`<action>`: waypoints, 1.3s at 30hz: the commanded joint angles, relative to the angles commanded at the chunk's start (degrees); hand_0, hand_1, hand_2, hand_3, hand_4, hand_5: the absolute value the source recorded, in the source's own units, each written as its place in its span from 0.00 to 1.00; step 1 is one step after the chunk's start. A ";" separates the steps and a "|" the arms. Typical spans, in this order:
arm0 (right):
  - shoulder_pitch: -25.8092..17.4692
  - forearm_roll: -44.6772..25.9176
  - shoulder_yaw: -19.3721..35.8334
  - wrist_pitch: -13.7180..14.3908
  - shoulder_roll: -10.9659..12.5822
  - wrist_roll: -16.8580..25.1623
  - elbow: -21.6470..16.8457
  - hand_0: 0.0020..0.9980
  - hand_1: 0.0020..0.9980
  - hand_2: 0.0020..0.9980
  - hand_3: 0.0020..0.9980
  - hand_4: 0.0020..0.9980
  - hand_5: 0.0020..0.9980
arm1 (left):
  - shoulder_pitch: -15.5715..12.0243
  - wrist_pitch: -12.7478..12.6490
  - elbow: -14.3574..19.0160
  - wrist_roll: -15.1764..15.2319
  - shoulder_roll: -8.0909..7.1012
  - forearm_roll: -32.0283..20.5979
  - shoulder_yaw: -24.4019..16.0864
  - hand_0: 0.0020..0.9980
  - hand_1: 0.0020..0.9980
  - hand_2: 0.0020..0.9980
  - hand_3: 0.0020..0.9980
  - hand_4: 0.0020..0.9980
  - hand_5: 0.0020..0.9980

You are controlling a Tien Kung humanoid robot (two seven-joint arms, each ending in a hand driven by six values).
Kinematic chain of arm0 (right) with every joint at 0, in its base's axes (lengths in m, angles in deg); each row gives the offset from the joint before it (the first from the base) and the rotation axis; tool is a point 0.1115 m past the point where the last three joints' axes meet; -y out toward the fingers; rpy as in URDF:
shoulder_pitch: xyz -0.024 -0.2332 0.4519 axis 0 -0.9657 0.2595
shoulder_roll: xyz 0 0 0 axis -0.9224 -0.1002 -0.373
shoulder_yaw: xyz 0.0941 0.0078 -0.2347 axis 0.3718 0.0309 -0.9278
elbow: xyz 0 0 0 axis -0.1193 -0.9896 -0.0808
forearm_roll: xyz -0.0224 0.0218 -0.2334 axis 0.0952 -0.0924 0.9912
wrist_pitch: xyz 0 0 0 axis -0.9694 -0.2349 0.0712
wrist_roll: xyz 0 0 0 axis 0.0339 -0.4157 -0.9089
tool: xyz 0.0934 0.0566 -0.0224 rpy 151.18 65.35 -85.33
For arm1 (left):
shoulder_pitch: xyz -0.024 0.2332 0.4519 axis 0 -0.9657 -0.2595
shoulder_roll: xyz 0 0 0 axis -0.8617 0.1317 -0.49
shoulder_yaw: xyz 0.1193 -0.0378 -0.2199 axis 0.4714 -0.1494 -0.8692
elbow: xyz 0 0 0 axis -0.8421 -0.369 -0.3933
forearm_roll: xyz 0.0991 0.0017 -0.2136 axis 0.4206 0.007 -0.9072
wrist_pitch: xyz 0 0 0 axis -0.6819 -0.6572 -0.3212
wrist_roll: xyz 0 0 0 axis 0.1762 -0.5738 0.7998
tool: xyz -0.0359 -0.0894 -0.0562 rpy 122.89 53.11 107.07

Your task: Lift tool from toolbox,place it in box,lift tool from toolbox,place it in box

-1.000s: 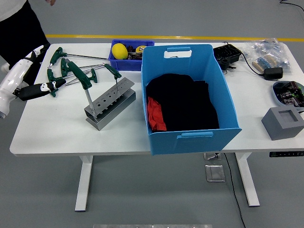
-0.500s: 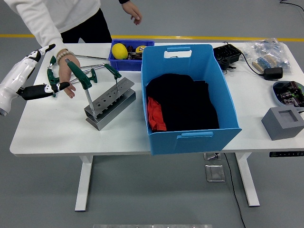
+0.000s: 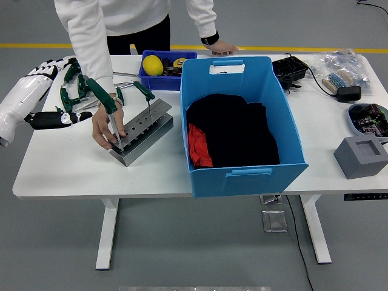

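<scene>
A grey tool holder [image 3: 140, 131] stands left of centre with two green T-handle keys upright in it, one tall [image 3: 103, 99] and one short [image 3: 144, 91]. More green-handled keys [image 3: 74, 91] lie loose behind it on the table. A person leans over from the far side with one hand [image 3: 105, 126] on the holder's near-left end, by the tall key's shaft. The big blue box [image 3: 242, 173] sits in the middle and holds black cloth and something red. My left hand [image 3: 53, 91] hovers at the table's left edge, open, holding nothing and apart from the tools.
A small blue bin [image 3: 159, 77] with a yellow object sits behind the holder. The person's other hand [image 3: 222, 47] rests on the far edge behind the box. At the right are a black device [image 3: 290, 70], a bag [image 3: 339, 68], a dish [image 3: 367, 116] and a grey block [image 3: 361, 156].
The person has leaned further over the table. Their hand moved from the loose keys to the holder, and the other hand came down on the far edge. My left arm barely moved.
</scene>
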 joint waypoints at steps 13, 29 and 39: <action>0.14 -0.80 -0.59 0.12 0.22 0.16 -0.03 0.66 0.61 0.67 0.54 0.79 0.60 | 1.74 0.33 -0.42 -0.31 -1.44 3.32 2.33 1.00 1.00 1.00 1.00 1.00 0.61; 0.87 -0.97 -0.77 0.15 0.57 0.11 -0.11 0.66 0.61 0.67 0.54 0.79 0.60 | 12.96 -2.98 -1.27 1.54 -10.75 17.68 16.10 1.00 1.00 1.00 1.00 1.00 0.43; 1.15 -0.20 -0.36 0.05 0.72 -0.10 -0.22 0.66 0.61 0.67 0.54 0.79 0.60 | 22.06 -9.05 -6.67 6.19 -15.45 15.30 30.07 1.00 1.00 1.00 1.00 1.00 0.36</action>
